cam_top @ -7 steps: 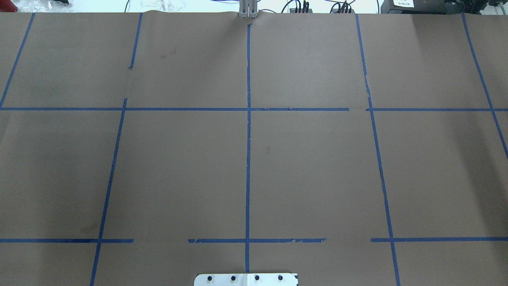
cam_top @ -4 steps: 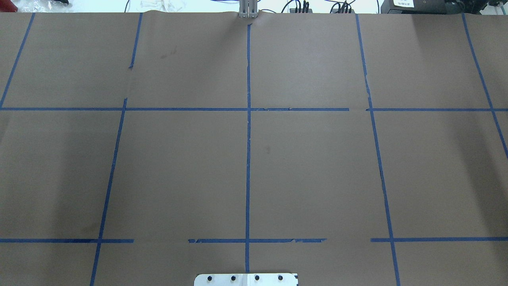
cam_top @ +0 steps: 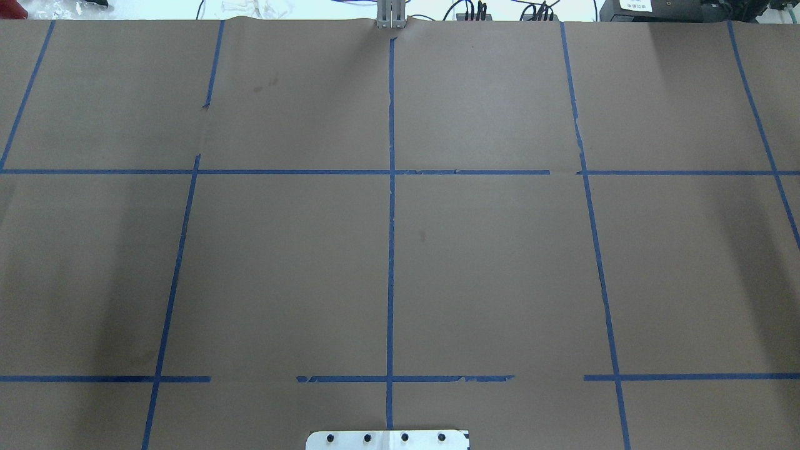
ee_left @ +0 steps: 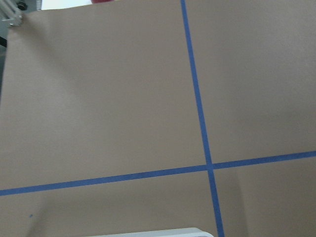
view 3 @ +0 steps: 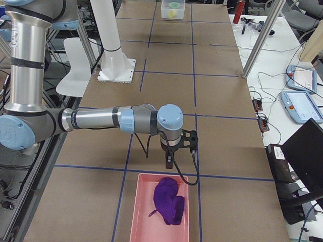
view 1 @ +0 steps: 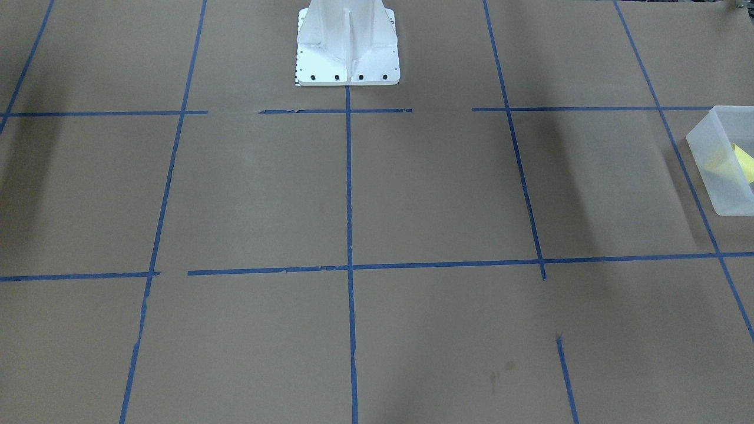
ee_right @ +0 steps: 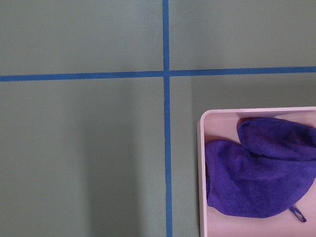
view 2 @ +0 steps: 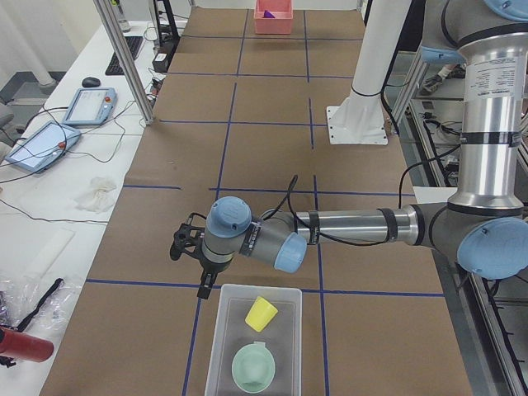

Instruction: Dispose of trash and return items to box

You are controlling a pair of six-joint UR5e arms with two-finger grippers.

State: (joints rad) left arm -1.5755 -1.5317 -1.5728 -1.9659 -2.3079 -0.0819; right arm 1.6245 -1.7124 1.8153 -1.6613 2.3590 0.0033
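Box (view 2: pixel 285 305): translucent, frosted white, rectangular, with sloping walls. It stands at the left end of the surface (cam_top: pixel 281 262), outside the overhead view. In the front-facing view only one corner shows at the edge.
Cup (view 2: pixel 261 313): small, yellow, tapered plastic. It is inside the box, in the half nearer my left gripper, and appears tilted rather than upright.
Bowl (view 2: pixel 252 368): pale green, round, glossy inside, mouth up. It is inside the box, in the half farther from my left gripper. It is near the cup and clearly larger.
Left gripper (view 2: pixel 209 274): above bare surface, just beside the short wall of the box and apart from it. I cannot tell whether it is released or clenched. My left wrist camera shows only the box rim (ee_left: pixel 163 232) at its lower edge.
Right gripper (view 3: pixel 170 155): above bare surface at the right end, just beside the pink tray (view 3: pixel 136 212). I cannot tell its state either.
Pink tray contents: one purple cloth (view 3: pixel 169 202), crumpled, lying inside.
Surface cover: brown paper marked with a grid of blue tape (cam_top: pixel 390 250).
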